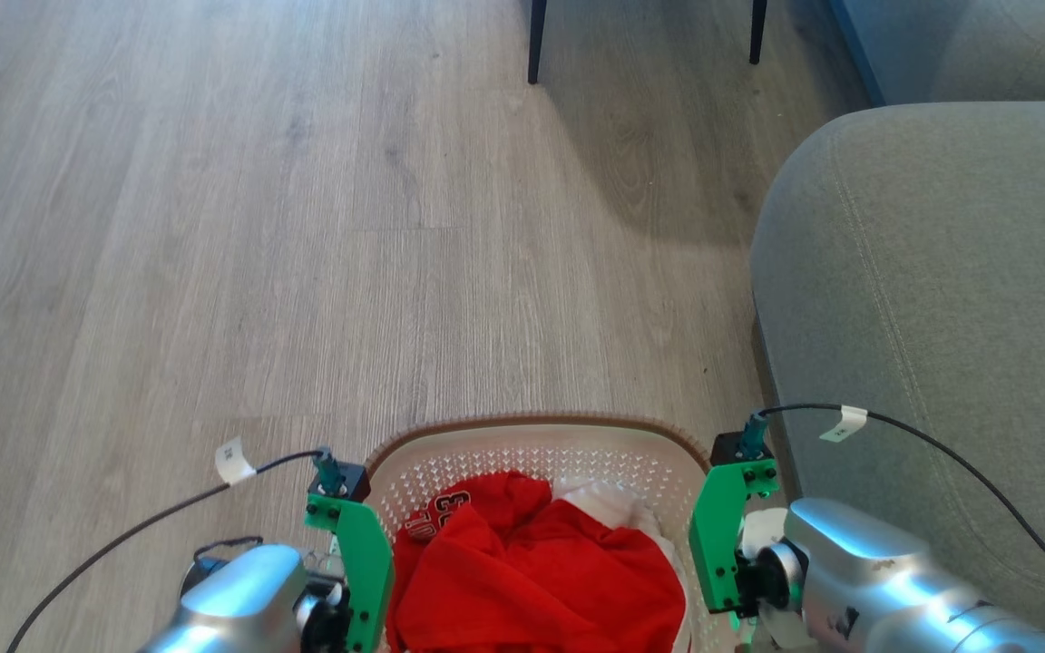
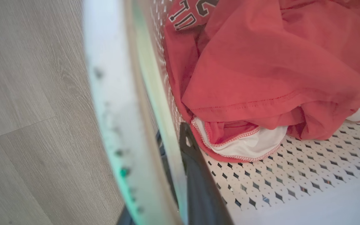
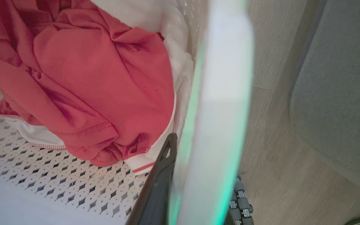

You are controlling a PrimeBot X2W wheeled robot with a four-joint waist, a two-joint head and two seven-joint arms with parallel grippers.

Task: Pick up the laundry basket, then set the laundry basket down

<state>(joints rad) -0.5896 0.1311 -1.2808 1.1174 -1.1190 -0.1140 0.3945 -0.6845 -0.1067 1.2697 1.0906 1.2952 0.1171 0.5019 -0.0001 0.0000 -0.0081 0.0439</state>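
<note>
The laundry basket [image 1: 536,435], white and perforated with a brown rim, sits at the bottom centre of the head view between my two wrists. Red clothing [image 1: 532,571] and a white garment [image 1: 604,499] lie inside it. My left gripper [image 2: 170,137] is shut on the basket's left rim [image 2: 114,109], one dark finger [image 2: 195,175] inside the wall and the other outside. My right gripper [image 3: 205,162] is shut on the right rim [image 3: 220,103], with its inner finger [image 3: 161,181] against the wall. Whether the basket rests on the floor is not visible.
A grey sofa [image 1: 931,299] stands close on the right, almost touching my right arm. Two dark furniture legs [image 1: 536,41] rise at the far centre. Wood floor [image 1: 259,227] stretches ahead and to the left. Black cables [image 1: 151,521] loop off both wrists.
</note>
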